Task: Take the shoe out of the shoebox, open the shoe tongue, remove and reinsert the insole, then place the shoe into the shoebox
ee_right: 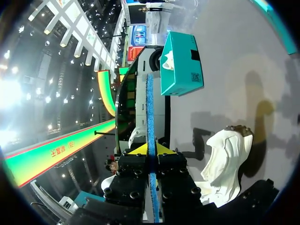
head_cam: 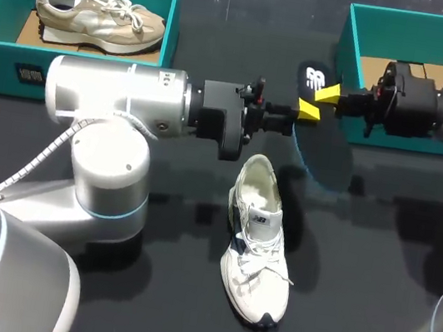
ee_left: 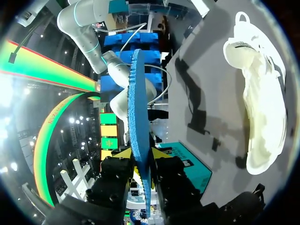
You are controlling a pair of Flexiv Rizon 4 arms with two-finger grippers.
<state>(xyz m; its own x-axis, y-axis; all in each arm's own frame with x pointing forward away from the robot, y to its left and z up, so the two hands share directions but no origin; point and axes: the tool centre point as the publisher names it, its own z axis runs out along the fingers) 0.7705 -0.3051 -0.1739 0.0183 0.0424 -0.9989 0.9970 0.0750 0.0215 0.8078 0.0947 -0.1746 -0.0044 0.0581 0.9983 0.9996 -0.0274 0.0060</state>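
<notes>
A black insole [head_cam: 312,75] with a blue underside hangs in the air over the middle of the table, held roughly flat. My left gripper [head_cam: 304,110] [ee_left: 142,153] has a yellow tip against each face of the insole [ee_left: 138,103]. From the other side my right gripper [head_cam: 327,93] [ee_right: 151,150] is shut on the same insole [ee_right: 150,108]. The white shoe [head_cam: 256,239] [ee_left: 260,108] [ee_right: 225,159] lies on the table below them, its tongue pulled open and its toe towards the front edge. The teal shoebox [head_cam: 356,36] at the back right lies under my right arm.
A second teal box [head_cam: 0,21] [ee_right: 180,61] at the back left holds a beige shoe [head_cam: 102,16]. My left arm's big grey body fills the left front of the table.
</notes>
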